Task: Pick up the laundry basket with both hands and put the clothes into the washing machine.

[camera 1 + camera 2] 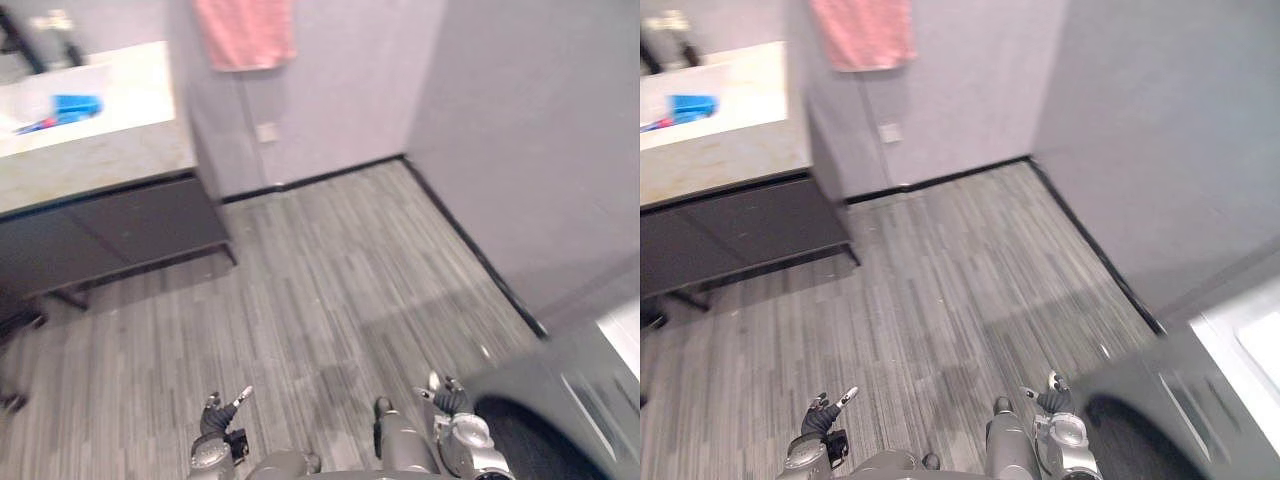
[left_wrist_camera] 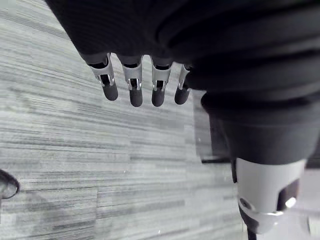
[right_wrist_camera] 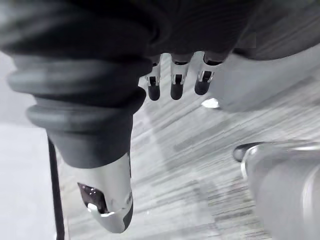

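The washing machine (image 1: 565, 400) stands at the lower right, a dark grey body with a dark round opening (image 1: 530, 445) facing me. My left hand (image 1: 215, 420) hangs low over the floor with straight fingers (image 2: 132, 92) and the thumb (image 2: 265, 200) apart, holding nothing. Just left of the machine's front, my right hand (image 1: 450, 398) is also empty, its fingers (image 3: 172, 85) straight and its thumb (image 3: 107, 200) held away from them.
A pale stone counter (image 1: 90, 150) on a dark cabinet (image 1: 120, 235) stands at the far left, with a blue item (image 1: 75, 105) on it. A pink towel (image 1: 245, 30) hangs on the grey wall. Grey plank floor (image 1: 320, 290) stretches ahead to the wall.
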### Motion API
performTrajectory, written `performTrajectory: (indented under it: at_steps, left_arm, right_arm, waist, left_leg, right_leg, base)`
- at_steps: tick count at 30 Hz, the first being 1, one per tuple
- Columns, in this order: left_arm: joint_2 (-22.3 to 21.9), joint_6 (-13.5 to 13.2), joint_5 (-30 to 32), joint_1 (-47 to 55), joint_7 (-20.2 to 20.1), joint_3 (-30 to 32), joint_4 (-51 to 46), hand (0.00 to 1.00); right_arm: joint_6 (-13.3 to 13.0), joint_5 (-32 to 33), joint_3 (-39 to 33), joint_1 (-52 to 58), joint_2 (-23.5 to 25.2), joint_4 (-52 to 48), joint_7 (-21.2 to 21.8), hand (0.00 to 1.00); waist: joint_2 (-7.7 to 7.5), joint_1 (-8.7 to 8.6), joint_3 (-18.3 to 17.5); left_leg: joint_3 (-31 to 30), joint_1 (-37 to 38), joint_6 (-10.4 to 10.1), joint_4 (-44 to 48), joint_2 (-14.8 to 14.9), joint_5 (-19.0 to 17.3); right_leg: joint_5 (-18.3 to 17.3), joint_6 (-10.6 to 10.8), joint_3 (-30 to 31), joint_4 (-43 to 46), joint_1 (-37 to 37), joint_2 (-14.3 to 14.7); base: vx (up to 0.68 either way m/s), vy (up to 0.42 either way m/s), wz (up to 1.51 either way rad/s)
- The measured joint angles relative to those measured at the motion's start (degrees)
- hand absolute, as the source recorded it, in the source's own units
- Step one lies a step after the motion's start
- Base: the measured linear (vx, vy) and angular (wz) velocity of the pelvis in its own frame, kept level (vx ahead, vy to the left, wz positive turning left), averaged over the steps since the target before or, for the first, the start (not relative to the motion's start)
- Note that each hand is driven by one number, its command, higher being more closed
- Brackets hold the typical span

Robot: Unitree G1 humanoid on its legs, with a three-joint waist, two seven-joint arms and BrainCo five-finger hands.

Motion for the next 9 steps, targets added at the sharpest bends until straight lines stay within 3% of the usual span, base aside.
performTrajectory:
  at_steps: [1, 2, 3, 4, 5, 7, 9]
  left_arm:
    - [-0.82, 0.18, 0.00, 0.42, -0.03, 0.43, -0.03, 0.00]
    - [-0.93, 0.23, 0.01, 0.51, -0.27, 0.01, -0.14, 0.00]
    - [-0.87, 0.29, 0.02, 0.59, -0.33, -0.25, -0.47, 0.00]
    - [-0.87, 0.32, 0.17, 0.52, -0.44, -0.92, -1.17, 0.00]
    - [-0.90, 0.31, 0.69, 0.23, -0.51, -1.73, -1.74, 0.00]
    - [-0.97, 0.32, 1.30, -0.91, -0.57, -2.91, -1.70, 0.00]
    - [0.61, 0.31, 3.66, -2.32, -1.57, -3.33, -1.37, 0.00]
  right_arm:
    - [-0.14, 0.04, 0.52, -0.22, 0.19, -0.62, -0.01, 0.00]
    - [-0.20, 0.14, 0.74, -0.24, 0.77, -0.67, -0.03, 0.00]
    - [-0.19, 0.18, 0.64, -0.34, 1.10, -0.67, -0.07, 0.00]
    - [-0.21, 0.58, 0.58, -0.33, 1.01, -0.70, -0.09, 0.00]
    - [-0.25, 0.79, -0.12, -0.39, 0.65, -0.97, -0.09, 0.00]
    - [-0.21, 1.12, -1.17, -0.42, -0.33, -0.86, -0.10, 0.00]
    - [-0.02, 1.11, -2.24, -0.12, -0.57, 0.84, -0.05, 0.00]
  waist:
    - [0.07, 0.23, 0.11]
    - [-0.50, 1.17, 0.41]
    - [-0.96, 1.28, 0.46]
    - [-1.52, 0.95, 0.02]
    - [-1.16, 0.71, -0.12]
    - [0.24, 0.62, -0.29]
    - [-0.02, 0.90, -0.24]
  left_leg:
    - [6.62, -1.76, -2.35, 5.95, 3.85, 2.20]
    - [13.57, -2.47, -1.97, 9.67, 8.07, 2.06]
    - [16.38, -2.76, -1.65, 10.07, 9.83, 1.69]
    - [20.71, -2.94, -1.34, 7.63, 12.15, 2.00]
    - [23.41, -2.90, -1.49, 1.78, 13.36, 2.64]
    - [24.30, -2.74, -0.33, -7.25, 13.28, 8.07]
    - [23.71, 0.84, 1.06, -17.77, 10.36, 9.25]
  right_leg:
    - [-0.29, -1.26, -2.63, -2.55, 4.01, 0.99]
    - [-0.43, -2.40, -4.15, -4.65, 7.85, 1.81]
    - [-0.56, -2.61, -5.04, -5.52, 9.31, 1.90]
    - [-0.59, -2.75, -7.28, -7.25, 11.01, 1.77]
    - [-0.58, -2.77, -9.29, -8.63, 12.01, 1.80]
    - [-0.65, -2.65, -10.80, -9.48, 12.08, 2.25]
    - [-0.36, -2.06, -10.94, -10.91, 11.89, 1.75]
  base:
    - [0.29, -0.267, 0.70]
    - [0.28, -0.253, 0.65]
    - [0.20, -0.218, 0.64]
    - [0.15, -0.175, 0.75]
    - [0.13, -0.144, 0.83]
    - [0.07, -0.020, 0.56]
    - [0.04, 0.063, 0.32]
